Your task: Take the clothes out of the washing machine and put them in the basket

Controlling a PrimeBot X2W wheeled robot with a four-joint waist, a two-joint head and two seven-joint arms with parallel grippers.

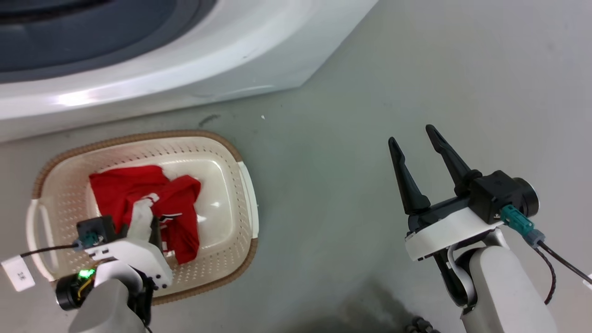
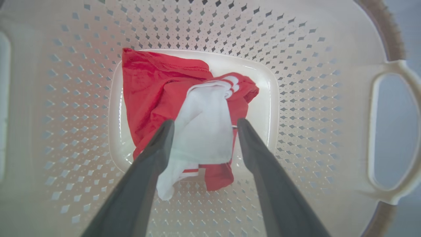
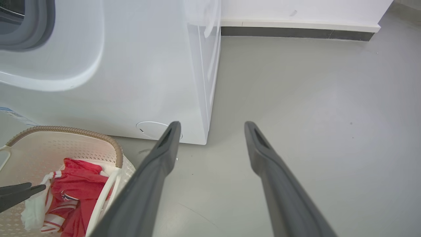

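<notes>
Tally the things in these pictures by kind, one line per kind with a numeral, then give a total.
Washing machine: 1
Basket: 1
Heap of clothes: 1 (garments within it cannot be told apart)
Grippers: 2 (left gripper, right gripper)
Total: 5

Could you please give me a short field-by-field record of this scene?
washing machine: white, porthole edge in view, inside not visible
basket: on the floor in front of the washing machine
clothes: red and white, bunched inside the basket
left gripper: open, over the basket, white cloth between its jaws
right gripper: open, empty, over the floor
</notes>
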